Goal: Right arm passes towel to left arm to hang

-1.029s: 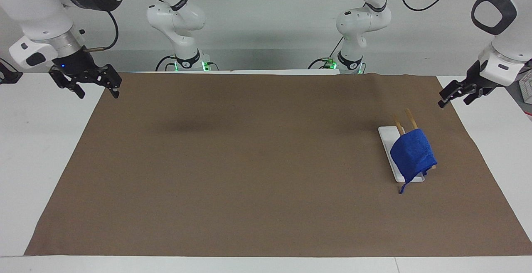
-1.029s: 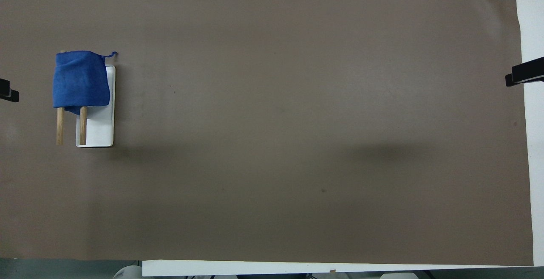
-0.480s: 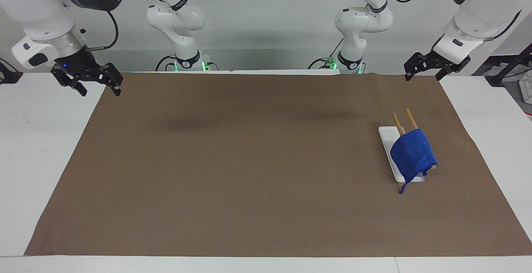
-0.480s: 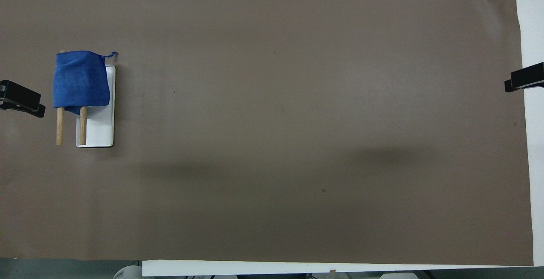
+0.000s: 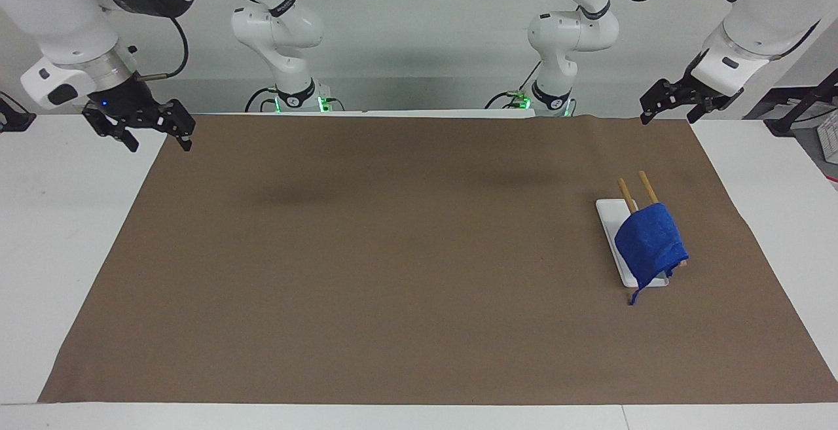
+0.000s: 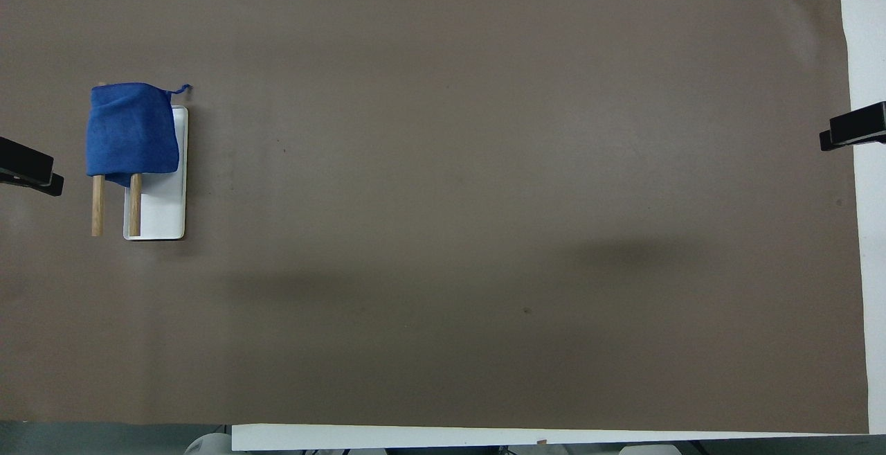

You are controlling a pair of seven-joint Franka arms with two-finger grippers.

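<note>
The towel (image 5: 650,243) hangs draped over two wooden rods (image 5: 647,187) above a white base (image 5: 610,213), at right of centre in the facing view, so the hanging looks done. The left gripper (image 5: 674,101), fingers spread and empty, hovers at upper right over the brown mat's (image 5: 393,253) edge. The right gripper (image 5: 141,129), also spread and empty, waits at upper left. Next is probably just retreat.

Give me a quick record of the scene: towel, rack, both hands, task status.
towel: draped over the rack's two wooden bars, loop hanging down
rack: white base on the brown mat, toward the left arm's end
left hand: open, empty, raised over the mat's edge
right hand: open, empty, raised at the right arm's end
status: towel hung, neither hand touching it
</note>
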